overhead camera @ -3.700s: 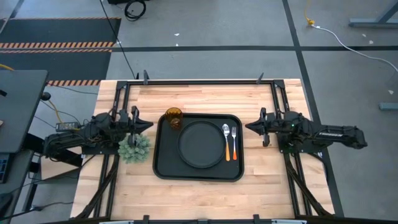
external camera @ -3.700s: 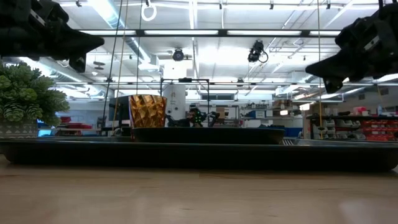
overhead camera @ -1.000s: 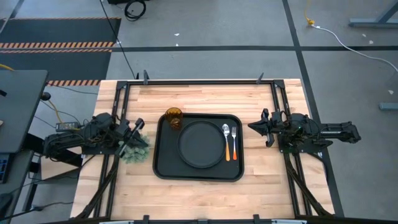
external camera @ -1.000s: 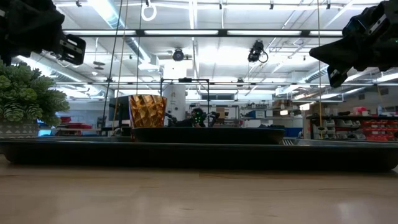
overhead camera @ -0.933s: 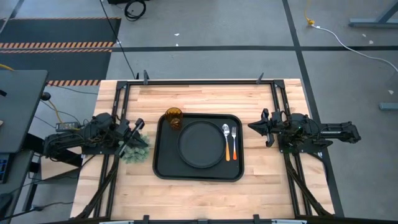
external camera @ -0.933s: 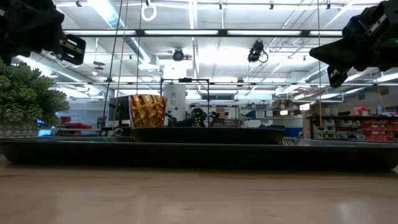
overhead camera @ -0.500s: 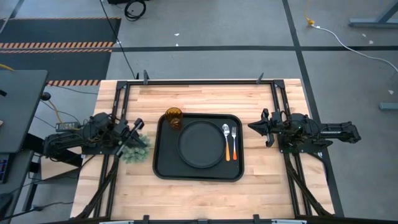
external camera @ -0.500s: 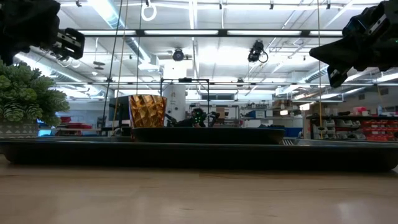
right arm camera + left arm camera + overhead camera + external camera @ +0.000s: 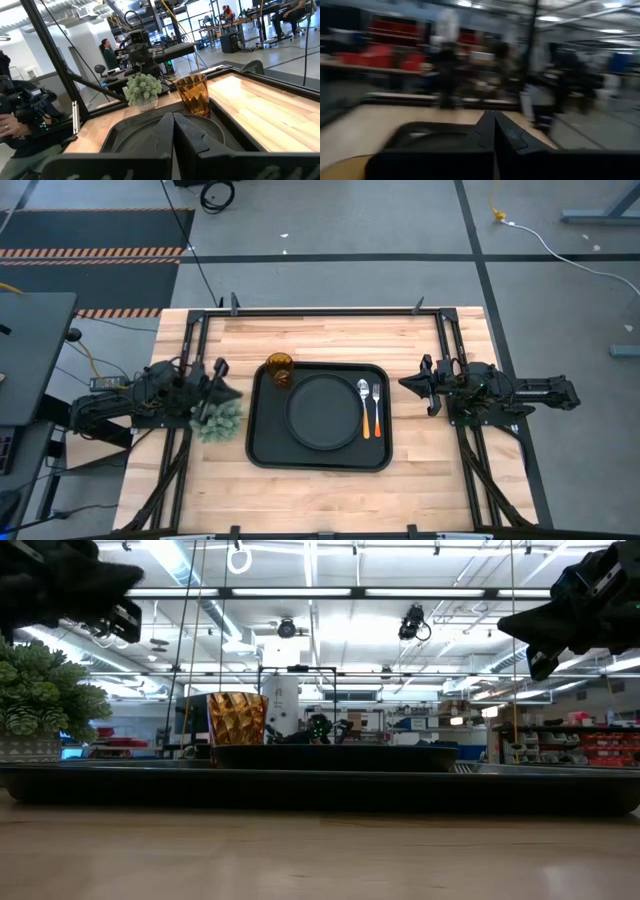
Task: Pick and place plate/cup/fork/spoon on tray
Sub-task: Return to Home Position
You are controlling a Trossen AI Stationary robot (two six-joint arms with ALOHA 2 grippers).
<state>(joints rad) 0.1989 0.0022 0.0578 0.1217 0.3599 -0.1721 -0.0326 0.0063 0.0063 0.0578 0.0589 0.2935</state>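
Black tray (image 9: 262,445) holding all 4 items; risking knocking the cup (image 9: 279,368) if the clenched, empty left gripper (image 9: 222,381) swings inward.

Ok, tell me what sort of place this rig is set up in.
Probably a robotics lab or workshop: the butcher-block table stands on bare concrete with hazard-striped matting, and the low view shows shelves of red storage bins under strip lights.
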